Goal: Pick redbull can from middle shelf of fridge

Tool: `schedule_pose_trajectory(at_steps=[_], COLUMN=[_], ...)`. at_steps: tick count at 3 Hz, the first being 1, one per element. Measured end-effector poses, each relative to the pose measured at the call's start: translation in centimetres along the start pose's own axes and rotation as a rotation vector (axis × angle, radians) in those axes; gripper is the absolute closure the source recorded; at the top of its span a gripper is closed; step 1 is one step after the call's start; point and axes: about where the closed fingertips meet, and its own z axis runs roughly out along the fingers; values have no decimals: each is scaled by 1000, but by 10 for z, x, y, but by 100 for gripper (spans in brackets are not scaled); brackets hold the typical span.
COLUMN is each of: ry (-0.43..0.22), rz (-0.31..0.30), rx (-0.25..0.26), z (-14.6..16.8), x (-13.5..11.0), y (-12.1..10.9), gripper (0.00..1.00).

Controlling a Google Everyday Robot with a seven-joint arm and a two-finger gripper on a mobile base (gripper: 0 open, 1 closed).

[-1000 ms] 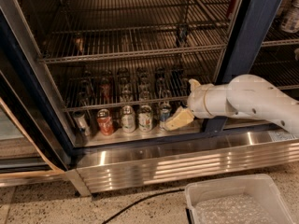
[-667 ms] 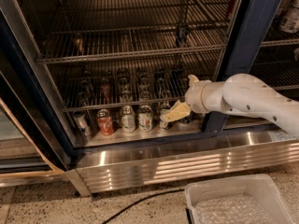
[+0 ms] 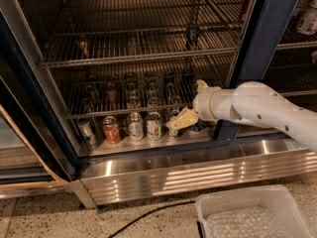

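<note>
The fridge (image 3: 270, 43) stands open, with a dark navy frame and several wire shelves. A slim dark can (image 3: 192, 36), which may be the redbull can, stands towards the right of the middle shelf (image 3: 143, 57); I cannot make out its colours. My gripper (image 3: 182, 118) is on a white arm that reaches in from the right. It sits much lower, in front of the bottom row of cans (image 3: 143, 125), close to the rightmost ones.
Several dark cans and bottles (image 3: 131, 90) stand on the lower rack. A red cola can (image 3: 111, 129) is in the bottom row. A small object (image 3: 81, 46) is at the left of the middle shelf. A ribbed steel base panel (image 3: 198, 172), a white bin (image 3: 247, 214) and a black cable (image 3: 148, 214) are below.
My gripper has moved a little to the left and slightly up along the bottom row of cans. The cans have not moved.
</note>
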Motion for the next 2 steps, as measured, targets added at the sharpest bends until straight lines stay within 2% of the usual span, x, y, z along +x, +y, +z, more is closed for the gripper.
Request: schedule_pose_trajectory(at_steps=[1, 2], ry=[-13, -61], rz=[1, 32], rx=[56, 171], z=[30, 61], x=[1, -11], y=[-4, -35], gripper=[0, 0])
